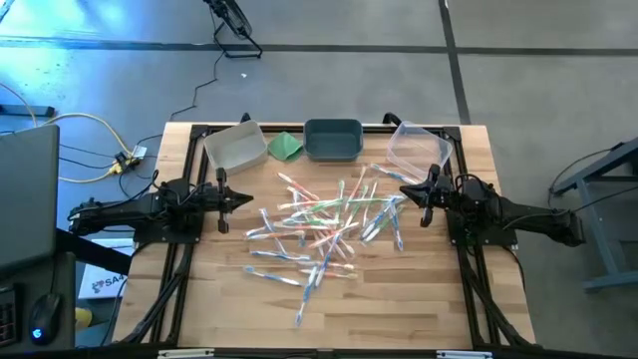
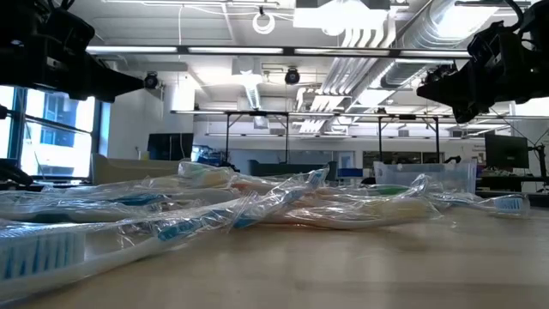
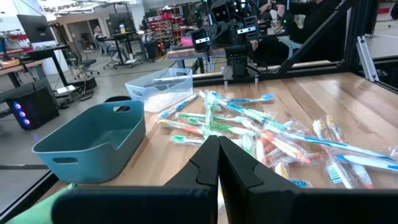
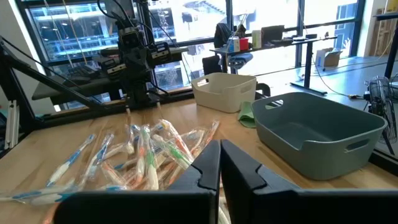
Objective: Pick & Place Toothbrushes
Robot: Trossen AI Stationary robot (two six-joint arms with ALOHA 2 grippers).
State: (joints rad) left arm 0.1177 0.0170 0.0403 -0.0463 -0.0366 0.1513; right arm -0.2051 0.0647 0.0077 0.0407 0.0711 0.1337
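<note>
Wooden table (image 1: 399, 309) boards carry the toothbrushes (image 1: 324, 224), a loose criss-crossed heap of wrapped, see-through sticks with blue, green and pink-orange parts, lying mid-table between the two arms and outside every bin. Along the far edge, beyond the heap, stand a pale bin (image 1: 235, 147), a folded green cloth (image 1: 286, 147), a blue-grey bin (image 1: 333, 140) and a tilted clear bin (image 1: 417, 150). Left gripper (image 1: 242, 200) hovers at the heap's left side and right gripper (image 1: 407, 191) at its right side, each with its fingers clenched together on nothing.
</note>
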